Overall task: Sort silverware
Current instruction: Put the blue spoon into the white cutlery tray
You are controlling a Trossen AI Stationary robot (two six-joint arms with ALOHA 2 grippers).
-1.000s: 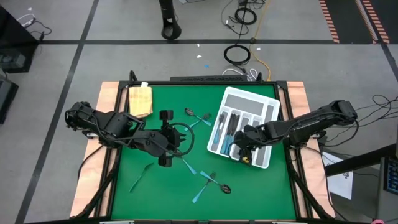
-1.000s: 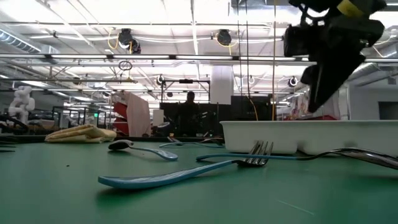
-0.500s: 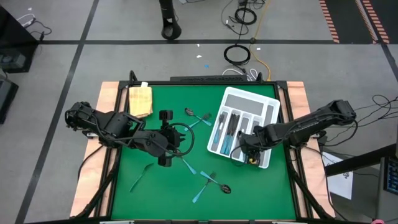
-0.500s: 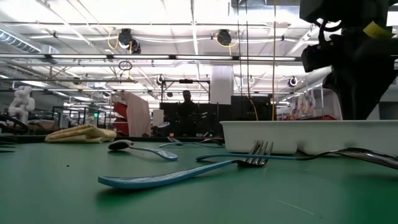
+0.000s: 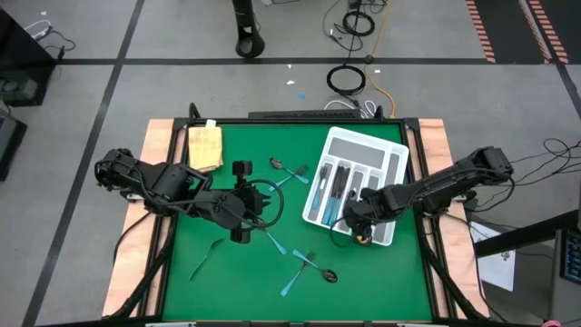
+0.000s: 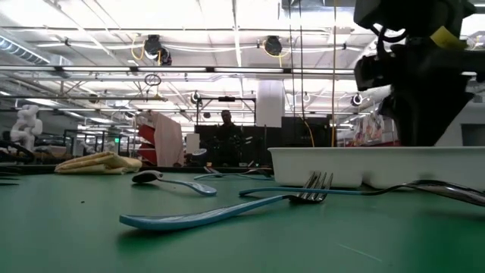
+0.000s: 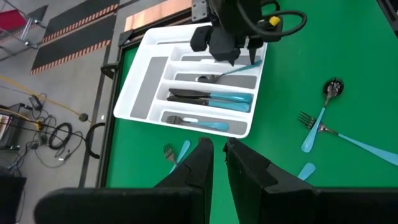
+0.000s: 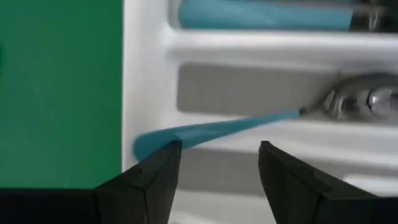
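Lab — ceiling trusses (image 6: 227,72); floor cables (image 5: 349,77)

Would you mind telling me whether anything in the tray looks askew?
Yes: the spoon below the open right gripper lies crooked, its blue handle riding over the white tray wall instead of resting flat in its compartment.

No words, labels, brand marks or numbers can be read in any of the views. The hall behind the bench in the low view has lit panels and coloured boards, but nothing on them can be made out as lettering. The floor beside the bench carries only orange-and-black striped tape, which is a pattern and not a written sign.
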